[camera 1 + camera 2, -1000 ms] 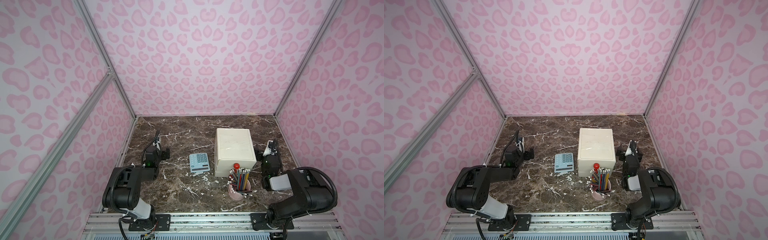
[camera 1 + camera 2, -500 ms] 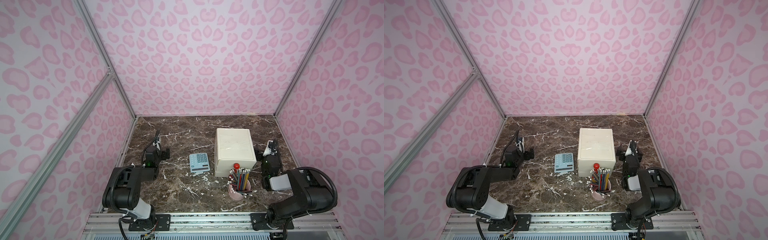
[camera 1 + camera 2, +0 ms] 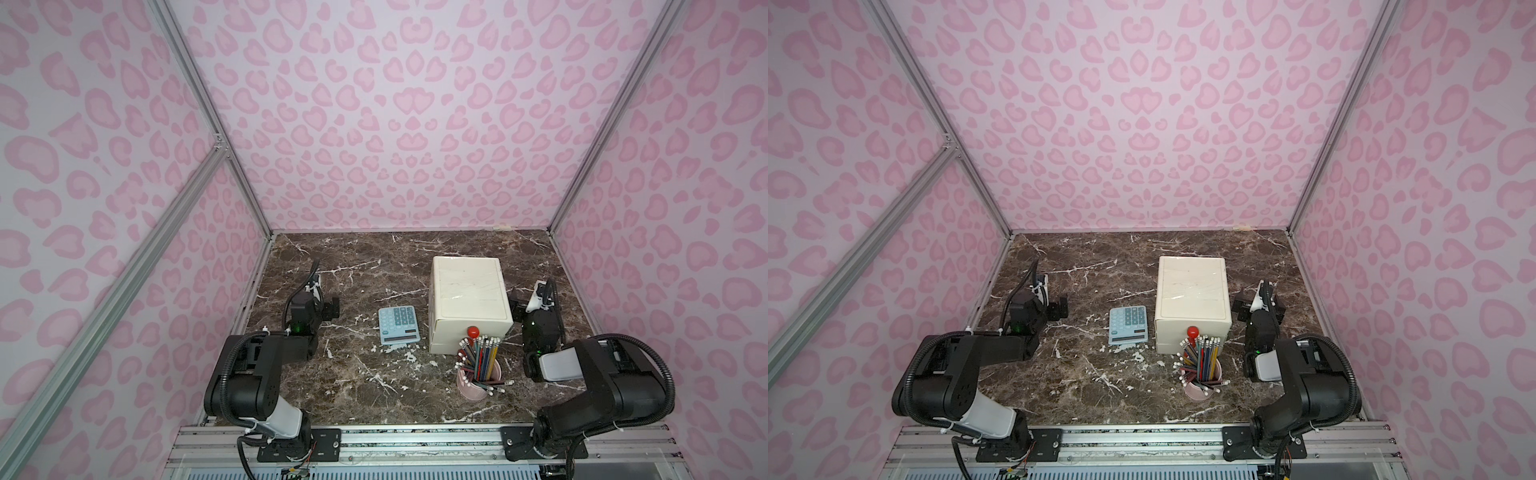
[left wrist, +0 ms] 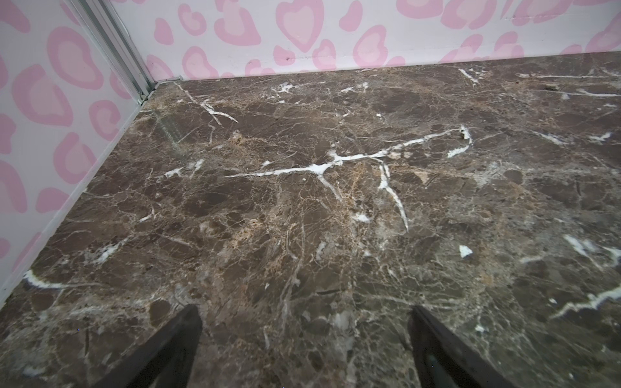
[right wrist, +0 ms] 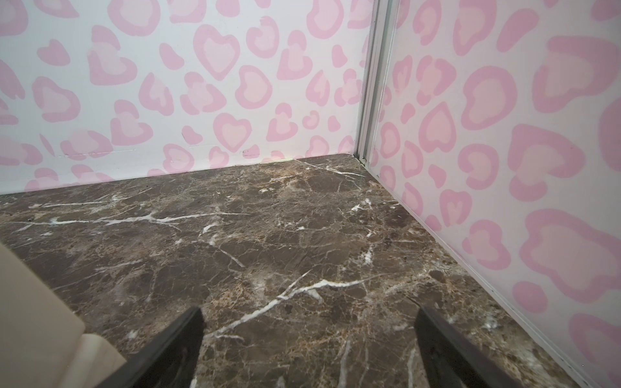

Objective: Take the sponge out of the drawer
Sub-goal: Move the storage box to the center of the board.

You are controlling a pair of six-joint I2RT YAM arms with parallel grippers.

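In both top views we see the cream drawer unit (image 3: 469, 299) (image 3: 1192, 295) closed, right of the calculator (image 3: 398, 325); the sponge is hidden from us. In the left wrist view the left gripper (image 4: 304, 312) is spread wide, released, over the bare marble table (image 4: 302, 201). The right wrist view shows the right gripper (image 5: 309, 314) equally spread and holding nothing, with the drawer unit just to its left.

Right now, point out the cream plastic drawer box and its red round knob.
cream plastic drawer box (image 3: 469, 291): in a top view, top face.
red round knob (image 3: 472, 331): in a top view, its ball.
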